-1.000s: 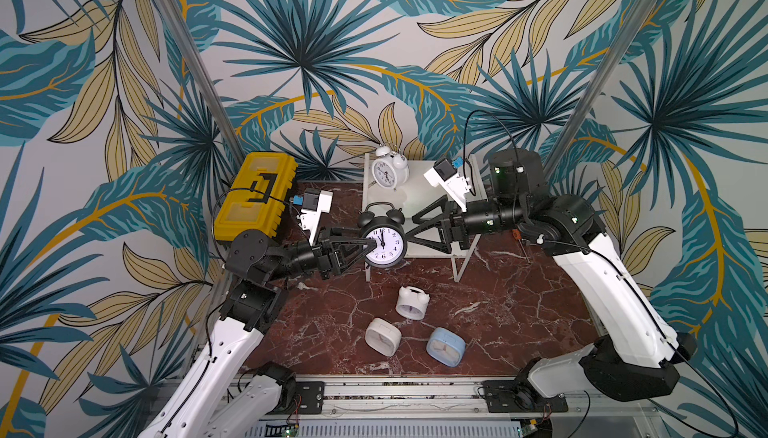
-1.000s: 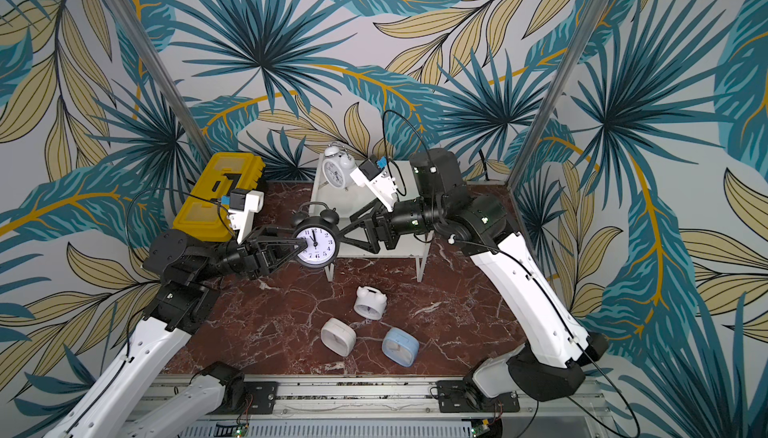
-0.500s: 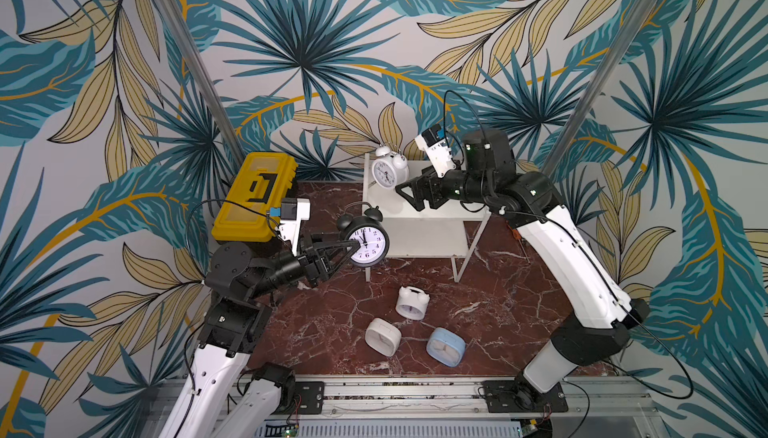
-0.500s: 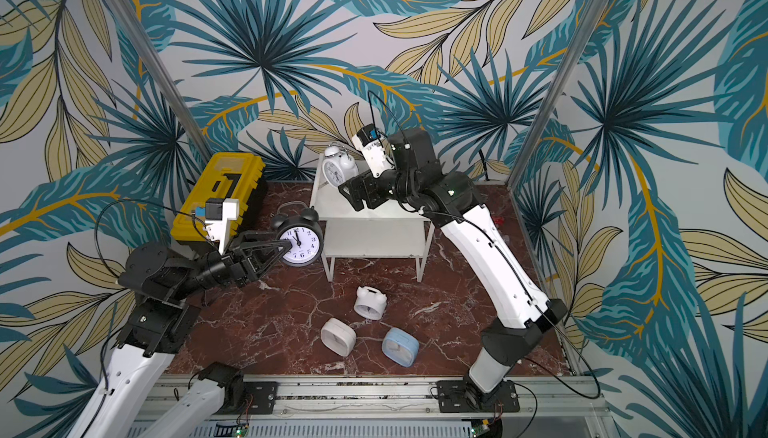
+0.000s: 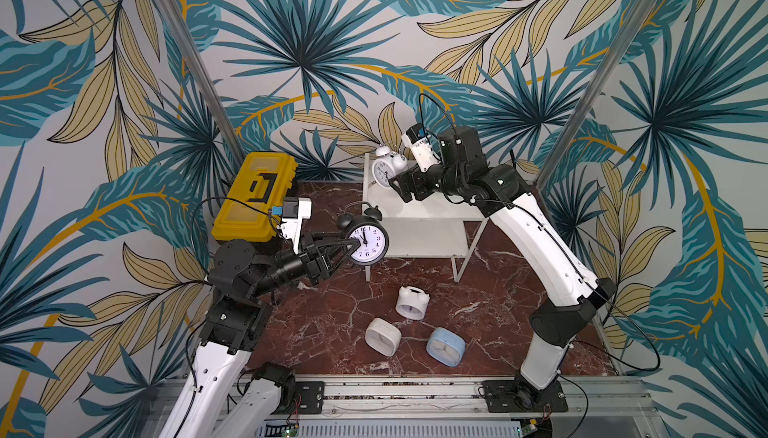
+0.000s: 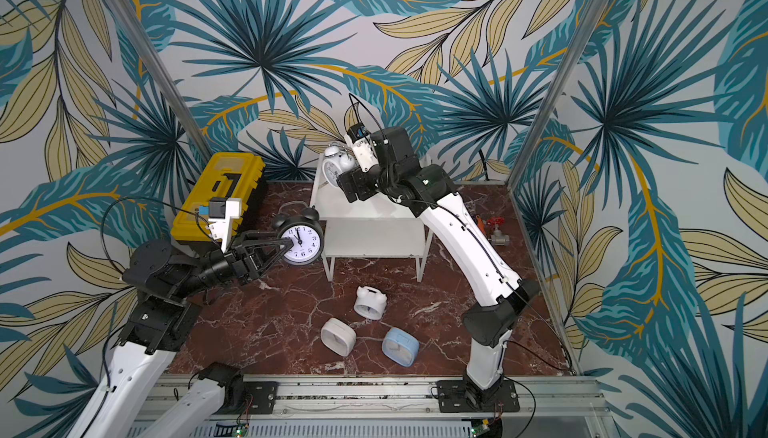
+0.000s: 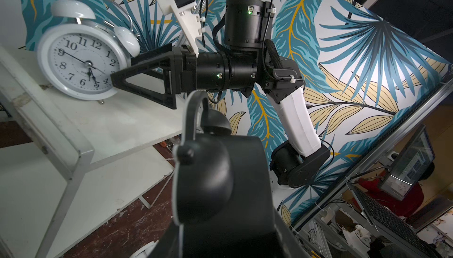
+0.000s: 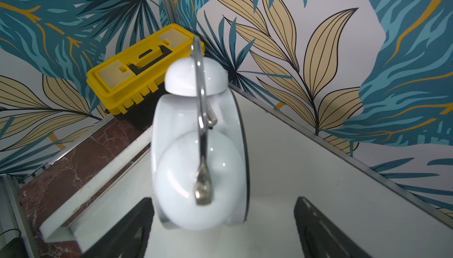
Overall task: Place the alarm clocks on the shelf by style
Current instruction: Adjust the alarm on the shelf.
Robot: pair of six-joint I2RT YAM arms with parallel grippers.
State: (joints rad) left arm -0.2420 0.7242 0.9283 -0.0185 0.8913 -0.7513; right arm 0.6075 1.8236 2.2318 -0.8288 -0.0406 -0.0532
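Observation:
My left gripper is shut on the black twin-bell alarm clock, holding it in the air just left of the white shelf; the same clock fills the left wrist view. A white twin-bell clock stands on the shelf's top board at the back left. My right gripper is open right beside it, and in the right wrist view its fingertips flank that clock without gripping. On the floor lie a white twin-bell clock, a white rounded-square clock and a light blue one.
A yellow-and-black toolbox stands at the back left, close behind my left wrist. The shelf's lower board holds nothing. A small red-handled valve lies on the floor right of the shelf, behind the right arm.
My right gripper left the black clock, rose to the top board beside the white twin-bell clock and opened wide. The left gripper drew the black clock slightly left.

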